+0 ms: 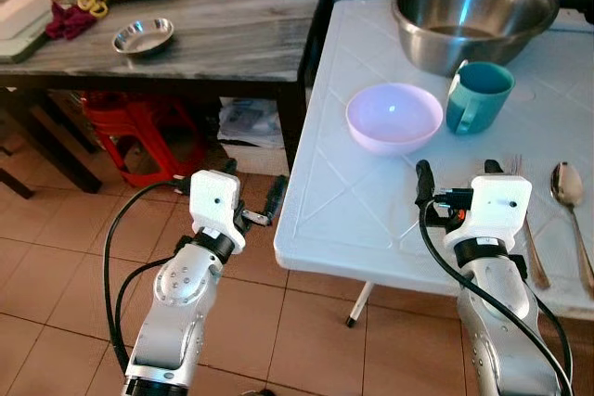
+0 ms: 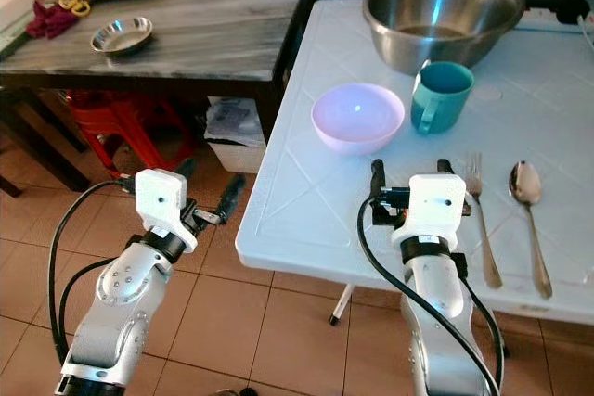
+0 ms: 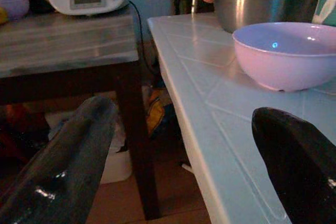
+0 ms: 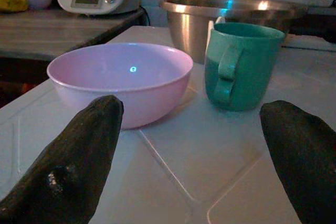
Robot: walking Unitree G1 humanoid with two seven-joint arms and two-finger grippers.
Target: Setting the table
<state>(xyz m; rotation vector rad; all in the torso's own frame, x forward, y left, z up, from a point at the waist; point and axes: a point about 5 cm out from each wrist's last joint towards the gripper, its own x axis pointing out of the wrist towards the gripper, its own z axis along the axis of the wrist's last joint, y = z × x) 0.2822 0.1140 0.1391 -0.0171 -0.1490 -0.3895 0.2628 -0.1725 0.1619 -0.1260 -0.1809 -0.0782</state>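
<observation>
Two spread black fingers of the right gripper (image 1: 455, 179) hover just short of the pale pink plastic bowl (image 1: 393, 117) on the white table (image 1: 353, 201) (teal mug (image 1: 478, 95) beside the bowl), so advance level toward its rim, while the left gripper (image 1: 251, 194), also apart, waits off that table's edge.

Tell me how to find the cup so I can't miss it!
Look at the white table on the right, where a big shiny metal bowl sits at the back. Just in front of it stands the cup, beside a pink bowl. It is the only teal thing, and it has a handle.
</observation>
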